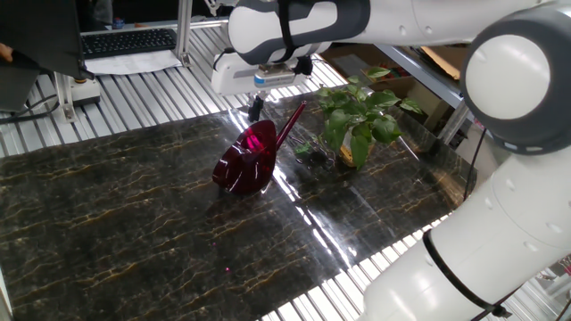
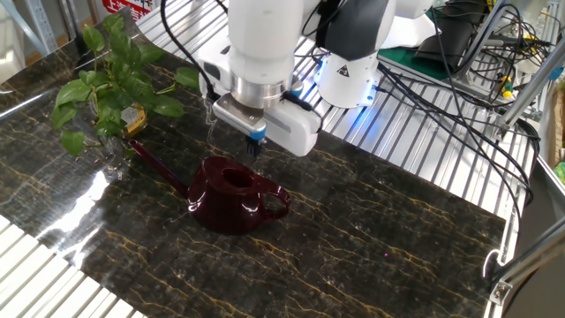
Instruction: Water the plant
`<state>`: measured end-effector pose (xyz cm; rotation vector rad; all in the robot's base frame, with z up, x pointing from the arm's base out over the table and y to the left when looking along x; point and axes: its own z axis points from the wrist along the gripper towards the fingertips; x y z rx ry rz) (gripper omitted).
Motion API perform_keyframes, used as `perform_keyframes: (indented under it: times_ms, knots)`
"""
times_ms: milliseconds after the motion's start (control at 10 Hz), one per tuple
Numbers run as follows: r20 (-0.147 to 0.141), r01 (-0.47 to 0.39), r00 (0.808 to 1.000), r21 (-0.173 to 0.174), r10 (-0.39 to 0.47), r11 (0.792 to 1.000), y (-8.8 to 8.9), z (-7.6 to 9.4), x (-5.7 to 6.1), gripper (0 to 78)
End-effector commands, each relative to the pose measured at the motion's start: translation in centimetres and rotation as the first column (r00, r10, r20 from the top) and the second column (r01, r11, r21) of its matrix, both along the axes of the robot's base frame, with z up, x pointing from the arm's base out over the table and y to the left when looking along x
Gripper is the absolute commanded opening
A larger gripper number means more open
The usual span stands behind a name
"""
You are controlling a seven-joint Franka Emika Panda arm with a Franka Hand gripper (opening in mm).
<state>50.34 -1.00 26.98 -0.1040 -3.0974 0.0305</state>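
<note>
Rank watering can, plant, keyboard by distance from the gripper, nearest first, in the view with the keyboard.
From the gripper:
1. Watering can, just below it on the table.
2. Plant, farther along, past the spout tip.
3. Keyboard, far off at the back, beyond the table.

One plant (image 2: 108, 81) is standing on the bench (image 2: 371, 230), and one dark red watering can (image 2: 231, 196) is sitting beside it, its single long spout (image 2: 157, 164) pointing toward the plant. One robot arm (image 2: 260, 35) is hanging above them, carrying one gripper (image 2: 254, 146). Behind the bench, one keyboard (image 1: 128, 41) is lying.
</note>
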Motion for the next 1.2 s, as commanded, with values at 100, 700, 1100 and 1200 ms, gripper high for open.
perform_keyframes:
  times_ms: [100,700,1100,1200]
  knots:
    - [-0.01,0.056,0.998,-0.002,-0.056,0.998,-0.56,-0.78,0.13,0.0]
    - [0.006,0.3,0.954,0.007,-0.3,0.954,-0.41,-1.73,0.15,0.0]
    - [0.008,0.514,0.857,0.032,-0.515,0.857,-0.41,-1.74,0.13,0.0]
    - [0.011,0.539,0.842,0.034,-0.54,0.841,-0.41,-1.74,0.12,0.0]
